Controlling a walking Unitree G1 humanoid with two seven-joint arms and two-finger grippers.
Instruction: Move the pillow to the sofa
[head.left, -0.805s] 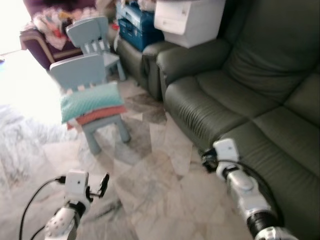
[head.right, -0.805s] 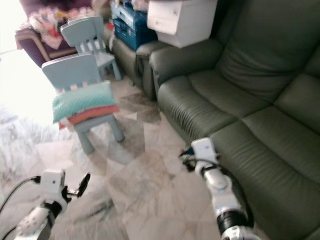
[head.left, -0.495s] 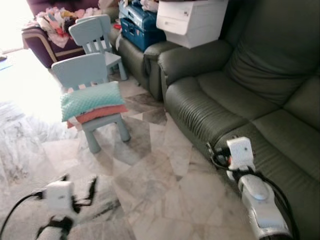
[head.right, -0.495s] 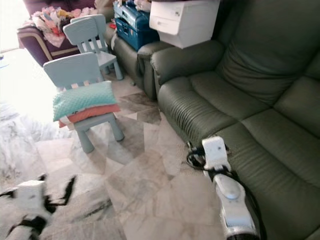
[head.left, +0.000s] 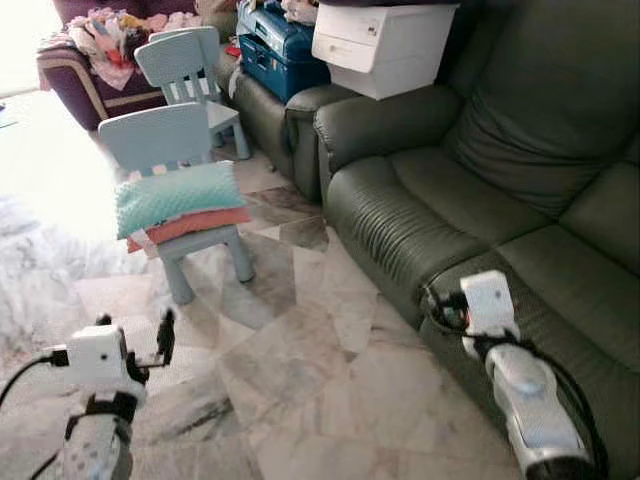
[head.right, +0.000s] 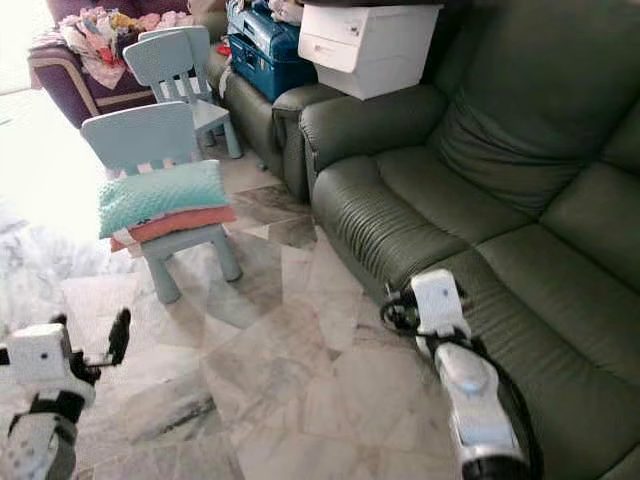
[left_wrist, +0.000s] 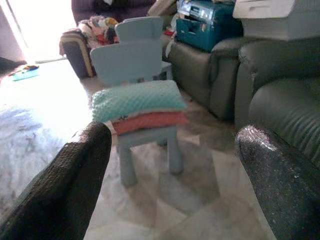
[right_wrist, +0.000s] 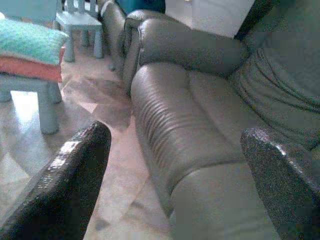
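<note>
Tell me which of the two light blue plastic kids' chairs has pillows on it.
The nearer light blue plastic chair, standing out on the marble floor: teal pillow over a coral one. The farther chair by the sofa arm has none.

Right end effector (right_wrist: 175, 175) facing the sofa (right_wrist: 200, 130)

Its two black fingers (right_wrist: 65, 185) are standing wide apart, framing the dark green sofa's ribbed seat cushion and rounded armrest. Beside the sofa, a teal pillow (right_wrist: 27, 40) is lying on a coral cushion (right_wrist: 30, 67) atop a pale blue chair (right_wrist: 42, 102), which is standing on the marble floor (right_wrist: 105, 185), with a second pale blue chair (right_wrist: 80, 25) behind it.
</note>
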